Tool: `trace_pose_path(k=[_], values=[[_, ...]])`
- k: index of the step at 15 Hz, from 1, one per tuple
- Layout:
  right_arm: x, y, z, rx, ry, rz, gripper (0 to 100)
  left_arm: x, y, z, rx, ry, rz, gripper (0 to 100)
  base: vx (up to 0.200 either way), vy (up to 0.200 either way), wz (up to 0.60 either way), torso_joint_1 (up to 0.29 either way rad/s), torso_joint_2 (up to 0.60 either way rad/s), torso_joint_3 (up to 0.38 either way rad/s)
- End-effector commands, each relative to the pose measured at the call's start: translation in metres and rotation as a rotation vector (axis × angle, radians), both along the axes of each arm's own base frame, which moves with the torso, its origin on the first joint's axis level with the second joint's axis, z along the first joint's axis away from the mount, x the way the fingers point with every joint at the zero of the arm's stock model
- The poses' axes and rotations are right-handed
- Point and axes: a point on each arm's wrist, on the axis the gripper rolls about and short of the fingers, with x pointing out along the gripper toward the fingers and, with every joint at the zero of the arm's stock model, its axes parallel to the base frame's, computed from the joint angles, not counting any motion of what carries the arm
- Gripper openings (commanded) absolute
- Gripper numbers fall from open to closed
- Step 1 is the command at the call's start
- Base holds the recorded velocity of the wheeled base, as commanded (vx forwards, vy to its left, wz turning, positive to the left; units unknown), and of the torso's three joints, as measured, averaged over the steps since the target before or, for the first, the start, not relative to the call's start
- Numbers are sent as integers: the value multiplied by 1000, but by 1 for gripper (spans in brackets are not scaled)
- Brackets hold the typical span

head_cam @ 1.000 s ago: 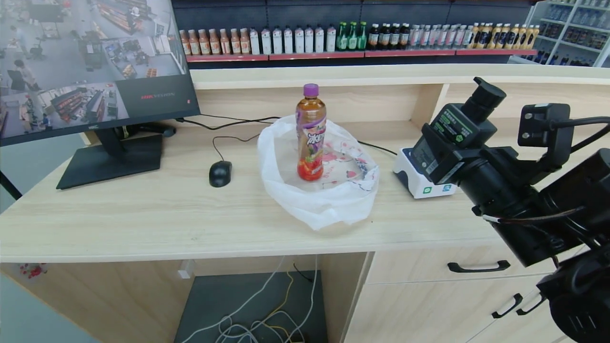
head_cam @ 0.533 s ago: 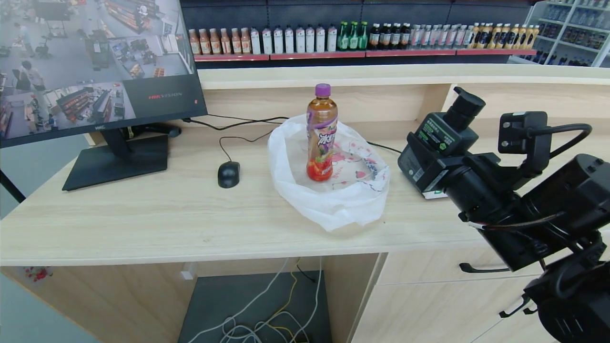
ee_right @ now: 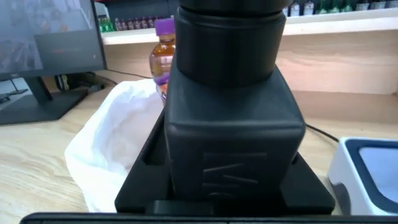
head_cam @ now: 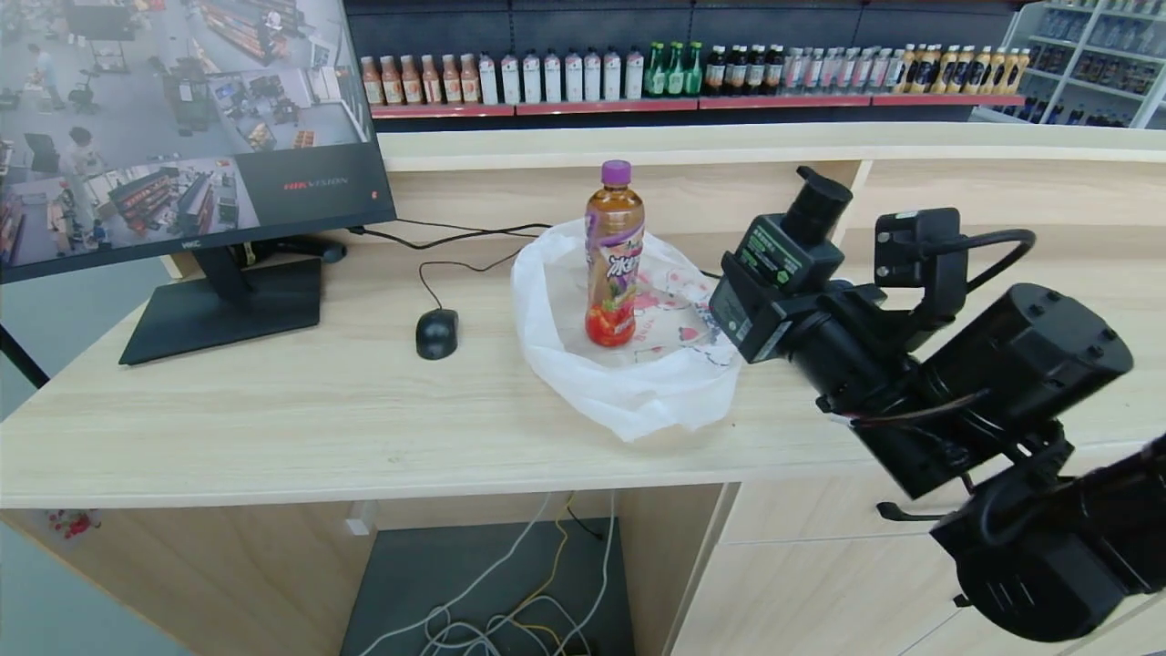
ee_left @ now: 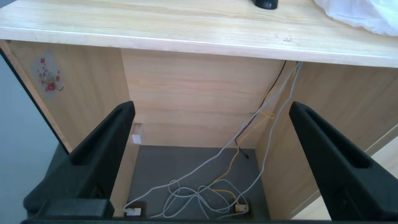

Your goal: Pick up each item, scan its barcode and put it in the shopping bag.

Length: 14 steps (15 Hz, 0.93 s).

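A tea bottle with a purple cap stands upright on the white shopping bag, which lies spread on the counter. My right gripper is shut on a black bottle, held just right of the tea bottle above the bag's right edge, its cap tilted up. From the right wrist, the black bottle hides the lower part of the tea bottle and part of the bag. My left gripper hangs open below the counter's front edge, with nothing between its fingers.
A monitor and a mouse sit on the counter to the left. The white barcode scanner stands to the right. A raised ledge runs behind. Cables lie under the desk, with drawers to their right.
My right arm has carried the black bottle to the left, away from the scanner and close to the tea bottle. The head view shifted slightly at first. Tea bottle and bag have stayed put.
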Motion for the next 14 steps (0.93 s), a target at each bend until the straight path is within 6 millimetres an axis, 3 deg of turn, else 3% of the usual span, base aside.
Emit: trace_pose_path(k=[1,6,10,14], values=[[26,19,1,-12,23,6,0,0,0,0,-1,0,1,100,0,0,0,0,0,0],[58,36,-8,-29,72,4,0,0,0,0,-1,0,1,100,0,0,0,0,0,0],[86,28,-24,-38,91,-48,0,0,0,0,-1,0,1,100,0,0,0,0,0,0],[102,31,-39,-46,106,-62,0,0,0,0,-1,0,1,100,0,0,0,0,0,0]])
